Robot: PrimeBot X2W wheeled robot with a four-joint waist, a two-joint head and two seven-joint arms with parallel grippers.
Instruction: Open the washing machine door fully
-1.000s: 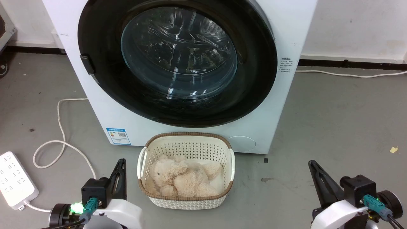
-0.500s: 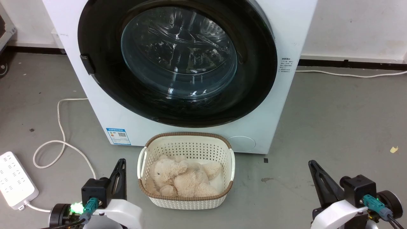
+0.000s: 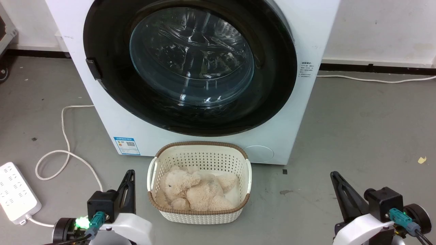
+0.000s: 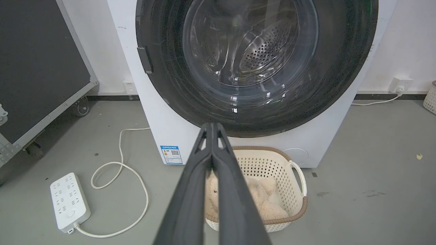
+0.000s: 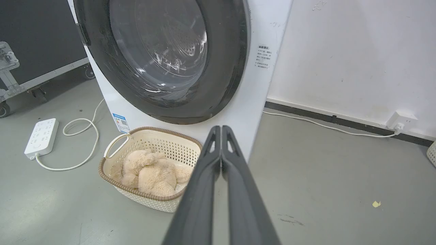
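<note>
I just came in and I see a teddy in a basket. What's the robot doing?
The robot is facing the washing machine door, which is shut. Its left pincer and right pincer are both closed, hold nothing and hang low, well short of the door. Nothing has been grabbed yet. The basket with the teddy sits just in front, below the door.

Glossy blk door (image 3: pixel 190 64) w/ clear glass; plastic basket (image 3: pixel 201 158).

Plush toy (image 3: pixel 196 192) in basket (image 3: pixel 201 144); power strip (image 3: pixel 15 192)
</note>
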